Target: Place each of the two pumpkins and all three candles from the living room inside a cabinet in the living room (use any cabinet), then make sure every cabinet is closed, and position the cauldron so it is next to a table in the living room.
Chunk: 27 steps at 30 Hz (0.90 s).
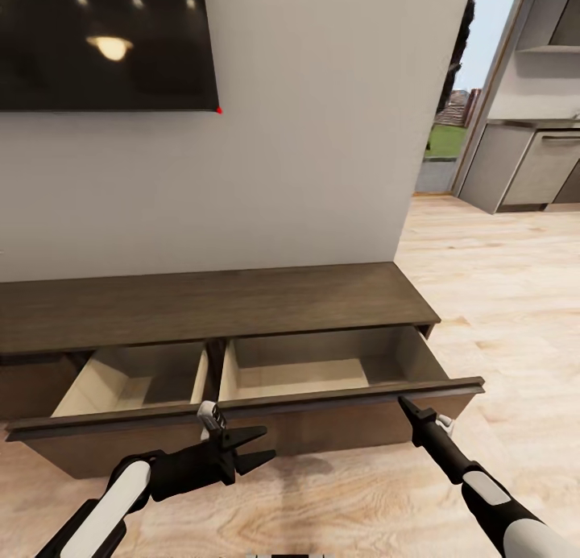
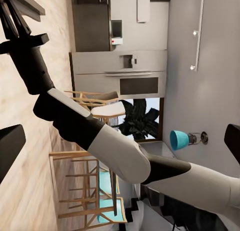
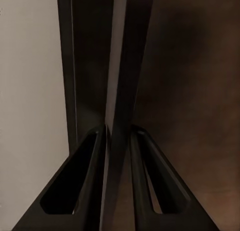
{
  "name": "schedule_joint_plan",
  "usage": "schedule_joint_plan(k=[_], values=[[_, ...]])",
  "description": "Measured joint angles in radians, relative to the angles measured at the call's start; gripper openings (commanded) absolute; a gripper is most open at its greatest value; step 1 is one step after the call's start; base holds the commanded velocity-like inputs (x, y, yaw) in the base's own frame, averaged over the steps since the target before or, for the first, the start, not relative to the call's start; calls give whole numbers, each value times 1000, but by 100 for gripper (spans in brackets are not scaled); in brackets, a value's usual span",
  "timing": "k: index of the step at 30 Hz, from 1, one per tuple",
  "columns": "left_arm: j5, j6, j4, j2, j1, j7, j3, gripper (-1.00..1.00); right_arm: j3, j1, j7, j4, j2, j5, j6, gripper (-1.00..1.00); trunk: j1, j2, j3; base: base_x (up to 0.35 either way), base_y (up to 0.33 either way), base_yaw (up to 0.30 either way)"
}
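Cabinet (image 1: 242, 300) drawers both stand open; your right gripper (image 1: 405, 403) pinches the right drawer front (image 1: 354, 417), left gripper (image 1: 254, 449) jaws spread.

white-and-black arms (image 1: 121, 493), black tapered jaws

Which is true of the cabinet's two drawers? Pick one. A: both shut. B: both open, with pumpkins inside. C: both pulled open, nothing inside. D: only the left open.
C: both drawers of the cabinet stand pulled out, and their pale insides show bare.

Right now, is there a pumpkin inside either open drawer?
No, both drawers of the cabinet show just bare pale wood.
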Motion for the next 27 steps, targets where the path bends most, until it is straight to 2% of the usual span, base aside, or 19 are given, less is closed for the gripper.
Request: schedule_joint_plan(k=[20, 22, 27], values=[[0, 0, 0, 0, 0, 0, 0, 100, 7, 0, -2, -1, -3, -5, 2, -100, 0, 0, 0, -15, 0, 0], [0, 0, 0, 0, 0, 0, 0, 100, -8, 0, -9, -4, 2, -2, -3, -100, 0, 0, 0, -125, 0, 0], [0, 0, 1, 0, 0, 0, 1, 100, 0, 0, -3, -2, -2, -2, -4, -100, 0, 0, 0, -31, 0, 0]])
